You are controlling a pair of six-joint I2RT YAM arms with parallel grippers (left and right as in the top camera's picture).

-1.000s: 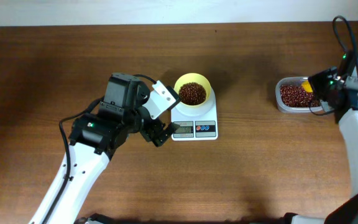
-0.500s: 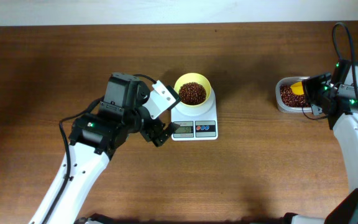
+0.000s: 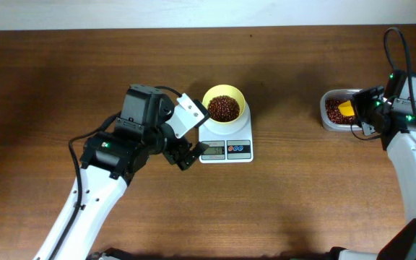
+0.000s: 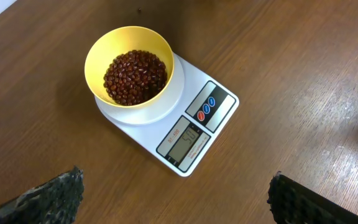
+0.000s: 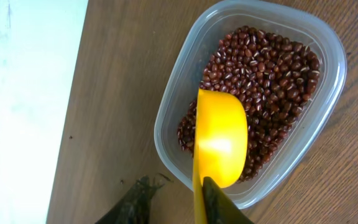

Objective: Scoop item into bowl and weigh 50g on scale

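The bowl (image 4: 97, 55) of beans (image 4: 135, 76) sits on the scale (image 4: 213, 106) at mid-table. The left gripper (image 3: 185, 154) is spread wide just left of the scale, holding nothing. At the right, the scoop (image 5: 221, 140) lies over the tub (image 5: 161, 124); its handle reaches the right gripper (image 5: 182, 199), though whether it is clamped cannot be told.

Beans (image 3: 223, 108) lay in a bowl (image 3: 207, 100) on the scale (image 3: 226, 137), mid-tabletop (image 3: 302, 202); far to its right, a scoop (image 3: 346, 108) rested in a tub (image 3: 326, 123).
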